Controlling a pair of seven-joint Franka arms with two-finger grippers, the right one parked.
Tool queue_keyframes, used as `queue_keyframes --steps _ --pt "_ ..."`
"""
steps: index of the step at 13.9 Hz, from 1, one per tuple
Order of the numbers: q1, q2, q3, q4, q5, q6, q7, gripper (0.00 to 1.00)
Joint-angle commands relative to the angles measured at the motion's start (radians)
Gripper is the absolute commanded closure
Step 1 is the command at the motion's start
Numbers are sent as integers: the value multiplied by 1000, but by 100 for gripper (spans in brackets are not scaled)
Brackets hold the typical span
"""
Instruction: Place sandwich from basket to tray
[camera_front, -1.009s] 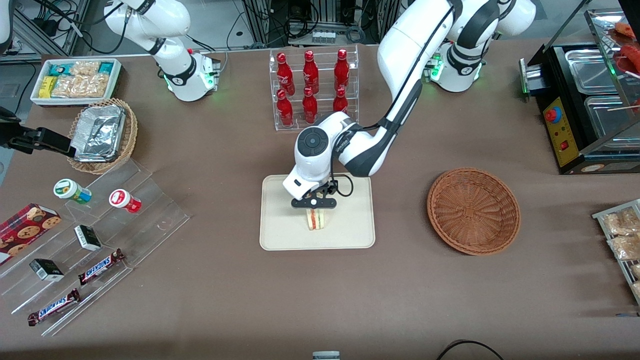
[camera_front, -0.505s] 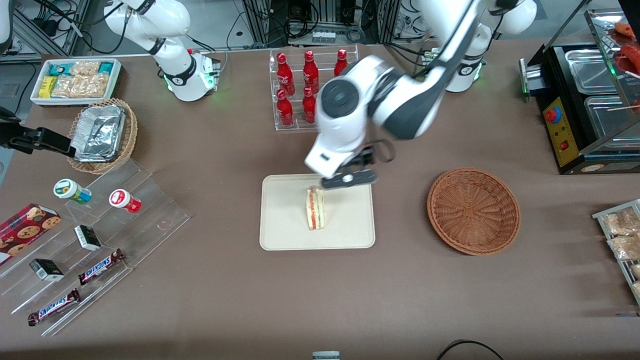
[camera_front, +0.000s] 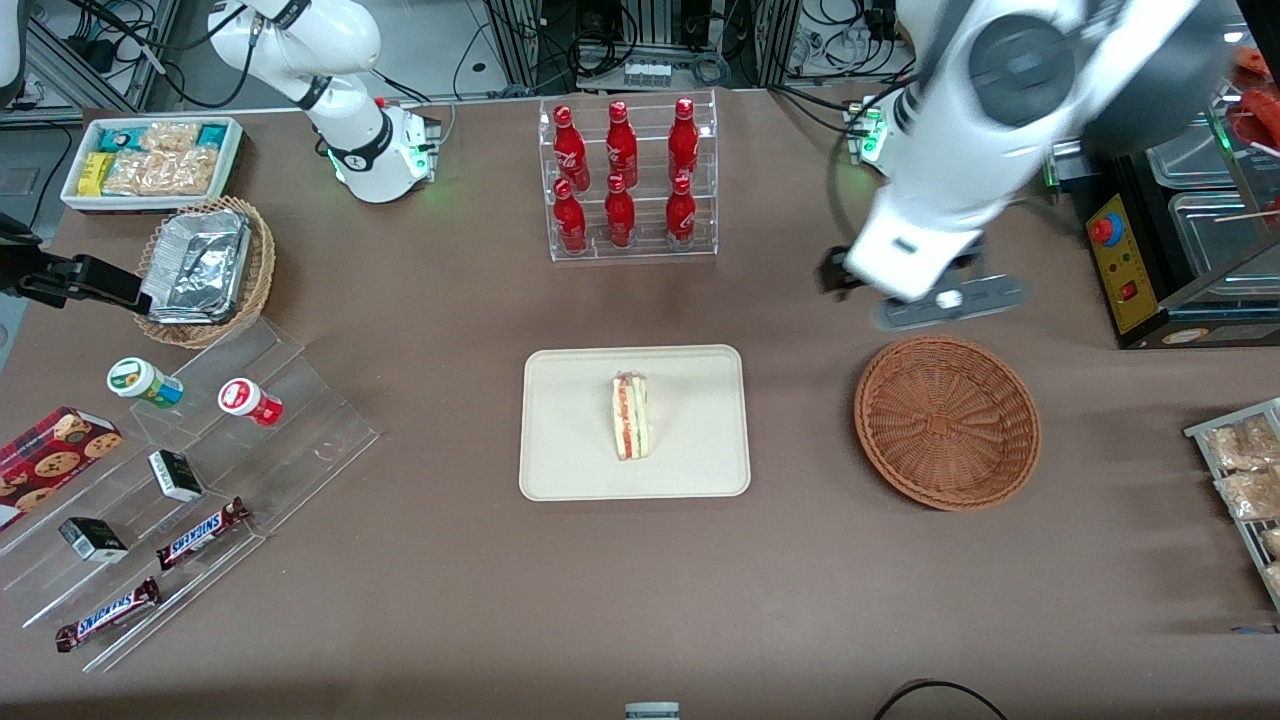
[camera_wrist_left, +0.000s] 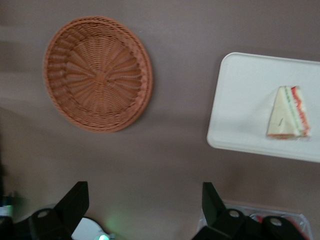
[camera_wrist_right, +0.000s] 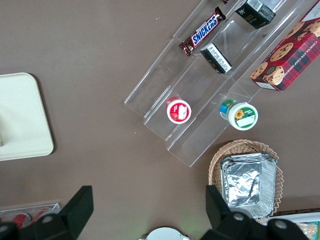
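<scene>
Now: sandwich (camera_front: 630, 416) stands on its edge near mid-tray (camera_front: 570, 470), filling stripe facing up, nothing touching it. Wrist view agrees: sandwich (camera_wrist_left: 288, 113) sits inside tray rim (camera_wrist_left: 235, 100), well clear of tray edge. Basket (camera_front: 946, 421) is beside tray toward working arm's end of table, empty; in wrist view, basket (camera_wrist_left: 98, 73) shows bare weave only.

Gripper (camera_front: 948, 301) is high above table, just farther from front cam than basket, well apart from tray. Fingers (camera_wrist_left: 75, 205) are spread wide, nothing between them.

Judgement: placement looks done, arm clear.

Risks from here:
- Wedge rests on a narrow edge, so it could tip flat if table or tray gets bumped. It would likely stay on tray given margin to rim.
- Any arm path low over tray could clip wedge; at present height, unlikely.
- Bottle rack (camera_front: 627, 180) sits farther from front cam than tray; a sweep that way risks contact w/ bottles.
</scene>
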Motion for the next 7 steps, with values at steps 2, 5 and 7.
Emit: queue_keyframes --steps 2,5,7 --pt "149 -104 -15 -89 -6 -27 228 0" --pt "275 -147 -15 -119 -9 -36 435 0" --pt "324 -149 -13 -111 -7 -35 518 0"
